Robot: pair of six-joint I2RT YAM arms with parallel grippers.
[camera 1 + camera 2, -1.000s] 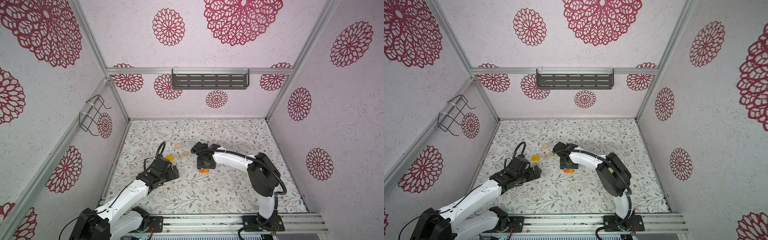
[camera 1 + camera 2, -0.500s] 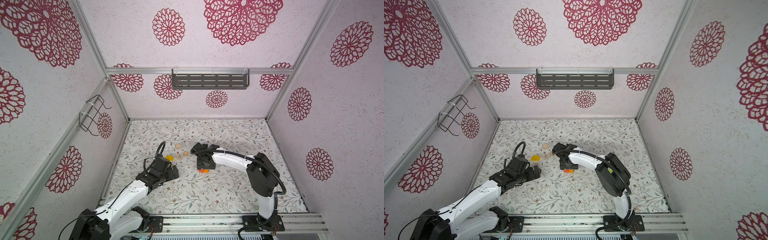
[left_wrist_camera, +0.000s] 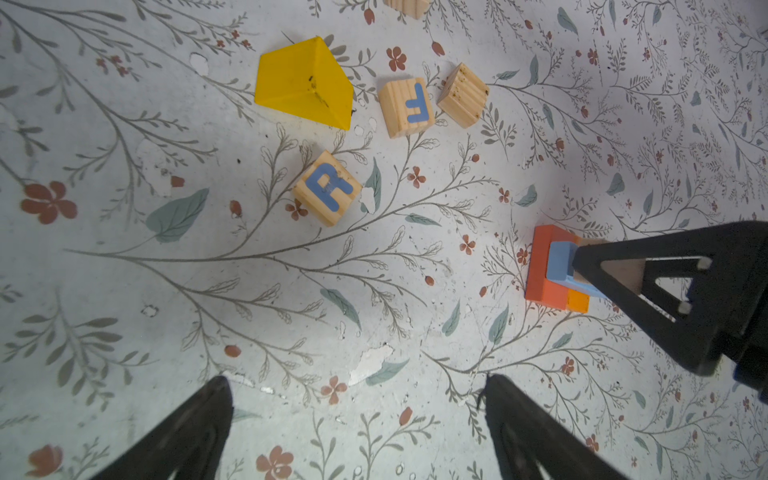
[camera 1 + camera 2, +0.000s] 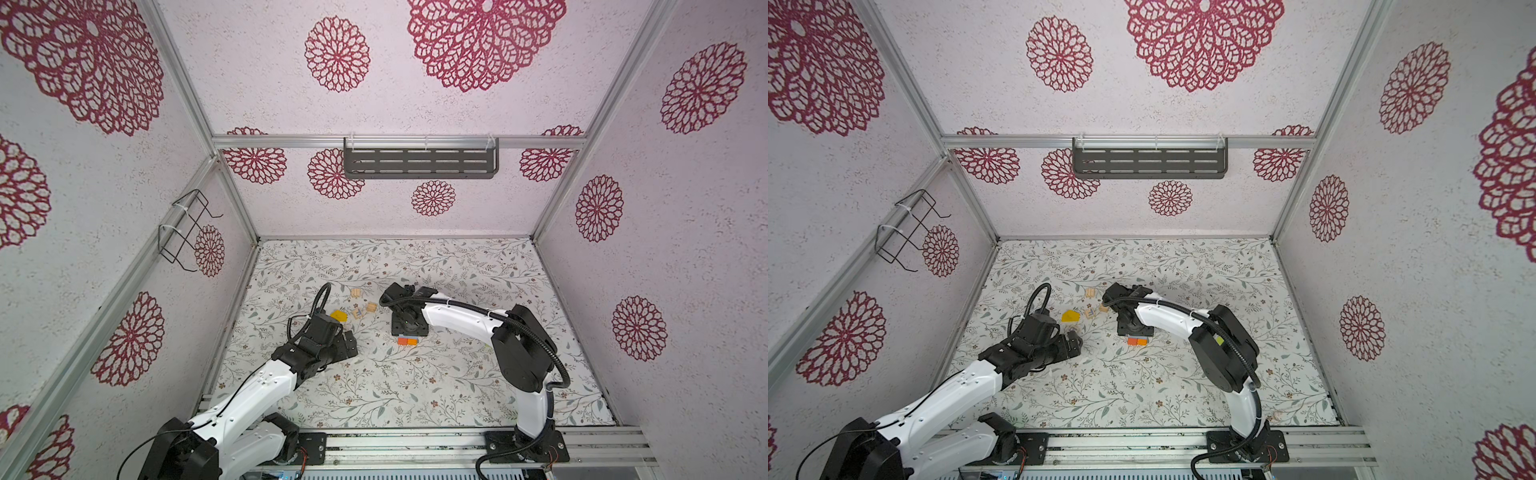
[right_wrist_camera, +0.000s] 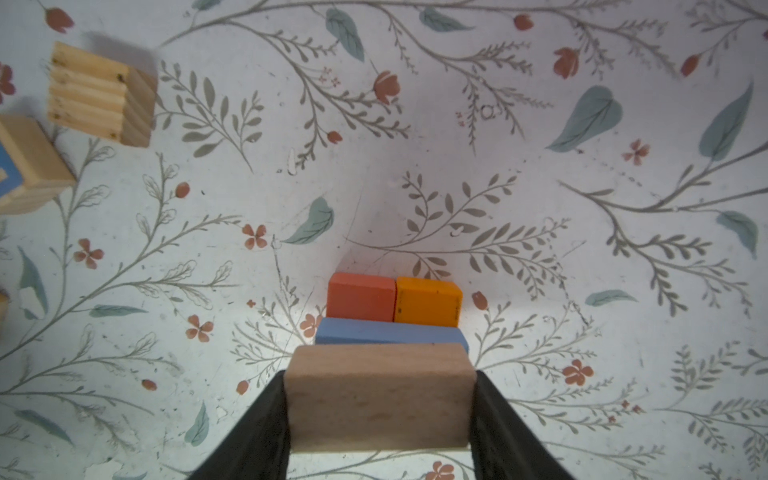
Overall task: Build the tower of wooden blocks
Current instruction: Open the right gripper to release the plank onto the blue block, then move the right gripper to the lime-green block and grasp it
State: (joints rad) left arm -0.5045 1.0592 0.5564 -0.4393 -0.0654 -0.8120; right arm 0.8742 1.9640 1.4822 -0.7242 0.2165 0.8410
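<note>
Right wrist view: tan block (image 5: 378,386) at the tower (image 3: 552,270)
The right gripper (image 5: 380,415) clamped it close above the blue block (image 5: 390,334) mid-table (image 4: 415,395). I'd have squared the edges, lowered gently, then let go. The left gripper (image 3: 356,379) hung open and empty near the cubes (image 3: 328,187).

Both top views look down from high; only the right wrist camera closely faces the tower (image 3: 540,266).

Floral-print table covering (image 4: 415,386) chipped white in spots, pale walls printed with crimson rosettes (image 4: 336,54), dark slotted metal shelf (image 4: 419,163) on the back wall, black wire rack (image 4: 183,232) on a side wall, aluminium front rail (image 4: 415,441)
</note>
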